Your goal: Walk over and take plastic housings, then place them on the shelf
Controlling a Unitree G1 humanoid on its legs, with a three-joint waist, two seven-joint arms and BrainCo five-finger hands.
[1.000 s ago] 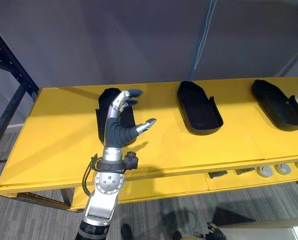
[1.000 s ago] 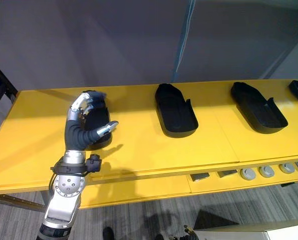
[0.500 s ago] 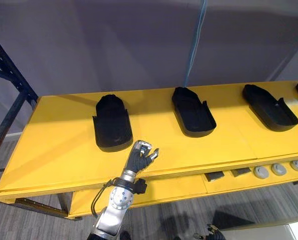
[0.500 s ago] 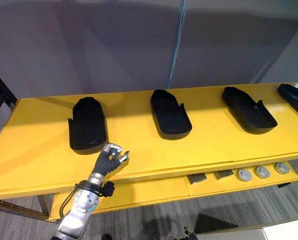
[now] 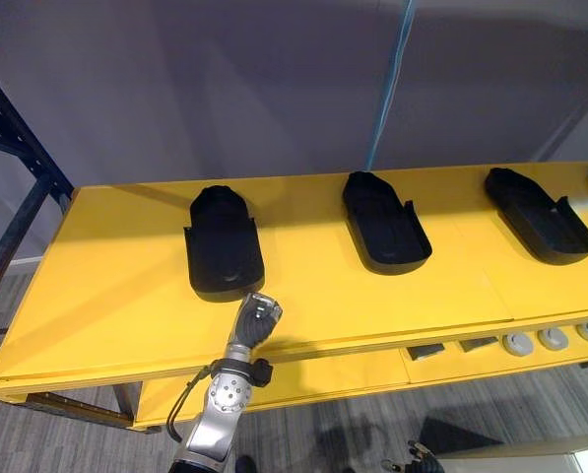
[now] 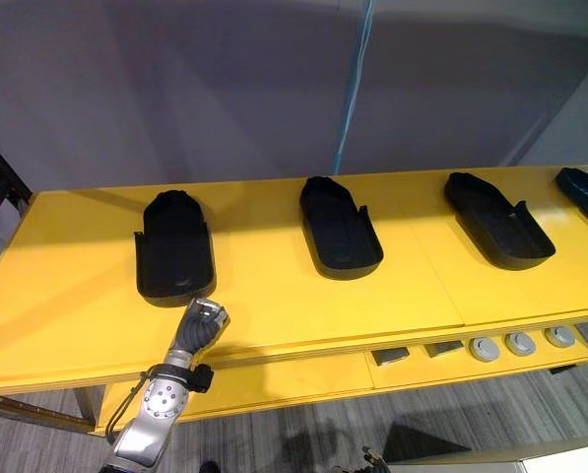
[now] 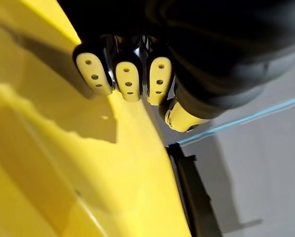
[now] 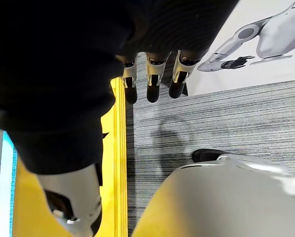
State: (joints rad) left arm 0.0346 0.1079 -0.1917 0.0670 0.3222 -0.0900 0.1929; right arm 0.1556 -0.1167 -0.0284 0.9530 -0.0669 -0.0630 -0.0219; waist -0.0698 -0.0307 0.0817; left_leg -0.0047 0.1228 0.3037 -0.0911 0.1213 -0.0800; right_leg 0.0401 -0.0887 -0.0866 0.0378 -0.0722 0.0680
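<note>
Several black plastic housings lie in a row on the yellow shelf: a left one, a middle one, a right one, and part of another at the far right. My left hand hovers over the shelf's front edge, just in front of the left housing and apart from it. Its fingers are curled into a fist with nothing in them. My right hand hangs beside the shelf's edge above the floor, fingers straight and empty.
A lower yellow shelf holds grey round parts and small dark pieces at the right. A dark rack post stands at the left end. A grey wall closes off the back, and grey floor lies below.
My left hand has drawn back from the left housing, dropped to the shelf's front edge and curled shut. The housing stays on the shelf. The camera has shifted a little.
</note>
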